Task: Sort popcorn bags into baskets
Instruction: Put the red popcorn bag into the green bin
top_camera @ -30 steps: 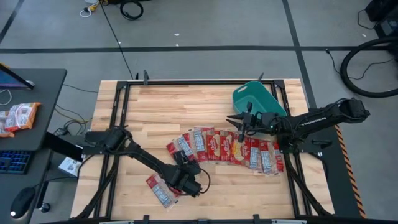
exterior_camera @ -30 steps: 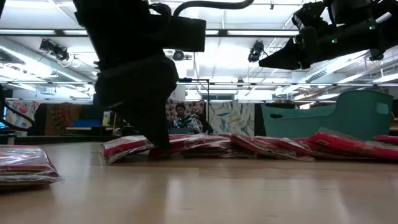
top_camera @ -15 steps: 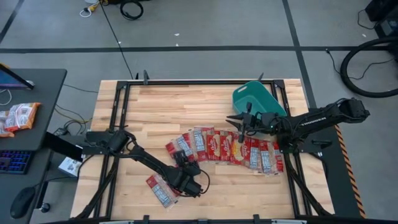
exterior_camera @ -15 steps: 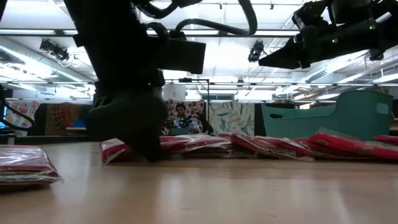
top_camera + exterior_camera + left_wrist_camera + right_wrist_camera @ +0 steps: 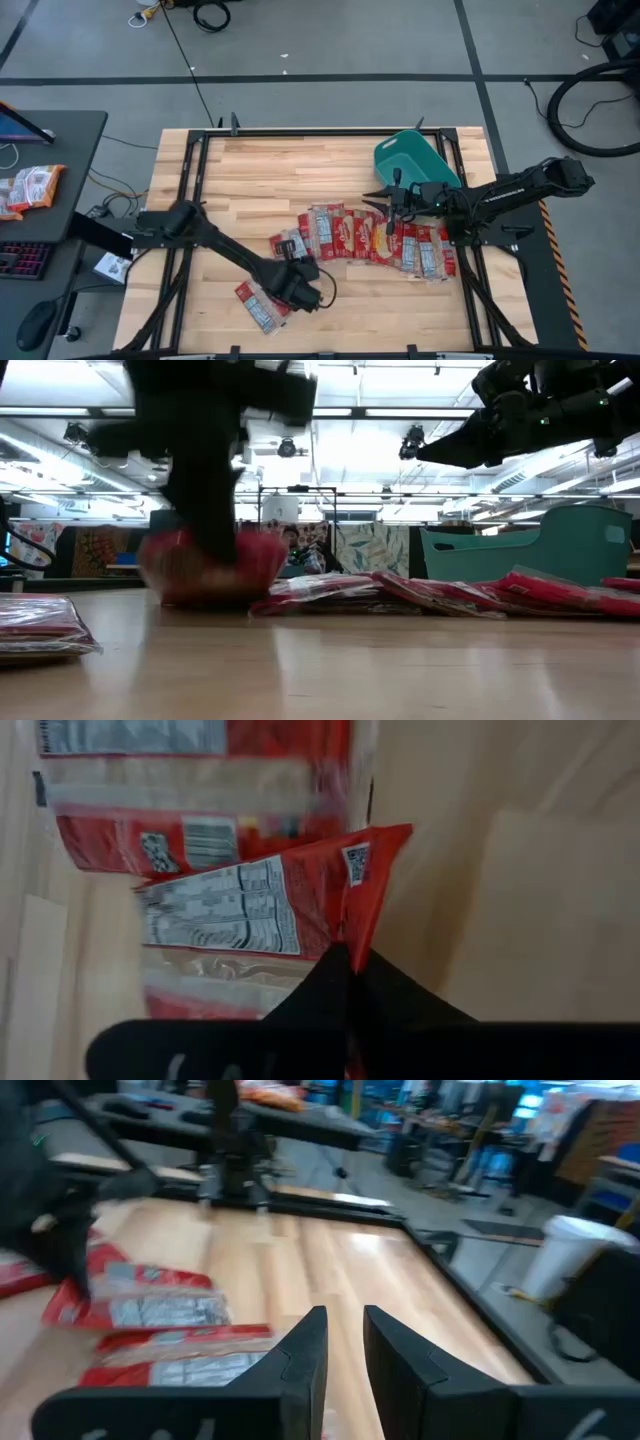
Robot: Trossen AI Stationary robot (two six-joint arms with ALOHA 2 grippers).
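High view — popcorn bags, one packet in the left gripper's hold.
High view: left gripper (image 5: 293, 280) near the tabletop's front edge, at the row's left end; popcorn bags (image 5: 352, 236) fanned across the middle toward the right edge; teal basket (image 5: 410, 157) at the back right corner; right gripper (image 5: 383, 198) poised over the row.
Low view: lifted packet (image 5: 208, 565) blurred, sagging slightly; judged light, thin, crinkly and slick.
Left wrist view: fingers pinched together on the red packet's corner (image 5: 345, 885); an edge grip suits it. Nutrition panel and barcode visible, text unreadable.
Right wrist view: fingers slightly apart, holding nothing.
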